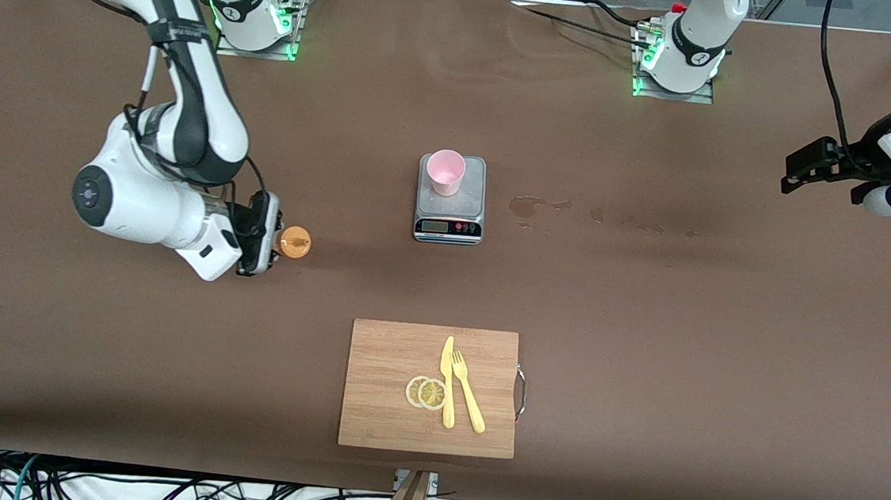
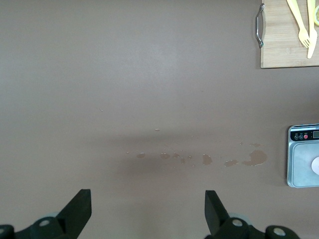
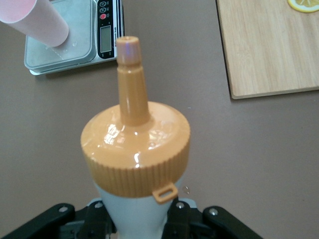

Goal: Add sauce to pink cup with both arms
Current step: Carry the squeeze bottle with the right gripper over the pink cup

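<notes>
The right gripper [image 1: 265,242] clamps the sauce bottle [image 1: 292,243] toward the right arm's end of the table [image 1: 647,313]; the left gripper [image 2: 147,209] waits, jaws wide. The pink cup [image 1: 445,172] sits on the scale [image 1: 449,210].

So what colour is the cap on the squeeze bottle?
Orange cap, clearest in the right wrist view.

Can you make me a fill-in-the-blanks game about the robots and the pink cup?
1. The pink cup stands on the ____.
2. The right gripper is shut on the squeeze bottle, which has an ____ cap.
3. The left gripper waits with its fingers ____.
4. The knife and fork lie on the ____.

Missing words: scale; orange; open; cutting board
</notes>
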Robot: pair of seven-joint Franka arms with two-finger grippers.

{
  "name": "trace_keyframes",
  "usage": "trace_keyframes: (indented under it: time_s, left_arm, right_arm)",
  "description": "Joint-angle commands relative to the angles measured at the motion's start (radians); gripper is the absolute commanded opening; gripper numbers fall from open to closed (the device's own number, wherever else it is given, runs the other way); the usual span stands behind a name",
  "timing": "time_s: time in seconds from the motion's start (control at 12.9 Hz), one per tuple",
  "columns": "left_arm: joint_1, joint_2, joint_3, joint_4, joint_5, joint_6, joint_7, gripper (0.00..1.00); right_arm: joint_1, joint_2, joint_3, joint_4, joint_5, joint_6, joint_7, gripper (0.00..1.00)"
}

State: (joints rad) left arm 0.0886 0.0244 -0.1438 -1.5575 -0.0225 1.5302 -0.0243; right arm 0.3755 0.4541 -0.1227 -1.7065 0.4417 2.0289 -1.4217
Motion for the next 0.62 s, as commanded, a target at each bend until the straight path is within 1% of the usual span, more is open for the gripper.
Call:
trace_keyframes:
  time_s: [0.0,0.23,0.39,0.54]
  left_arm:
    - [0.008,0.014,-0.003,0.034,-0.023,-0.022,0.0,1.0]
    - [0.008,0.014,-0.002,0.034,-0.023,-0.022,0.0,1.0]
    - [0.008,0.014,-0.002,0.034,-0.023,-0.024,0.0,1.0]
    - [0.008,0.014,-0.003,0.034,-0.023,-0.024,0.0,1.0]
  right_arm:
    - [0.046,-0.037,-0.018,0.001,-0.082,-0.015,0.11,0.06]
    - [0.097,-0.038,-0.034,-0.002,-0.125,-0.026,0.157,0.06]
    - [0.15,-0.04,-0.044,-0.004,-0.197,-0.033,0.237,0.06]
    - [0.187,-0.051,-0.041,-0.012,-0.274,-0.047,0.317,0.06]
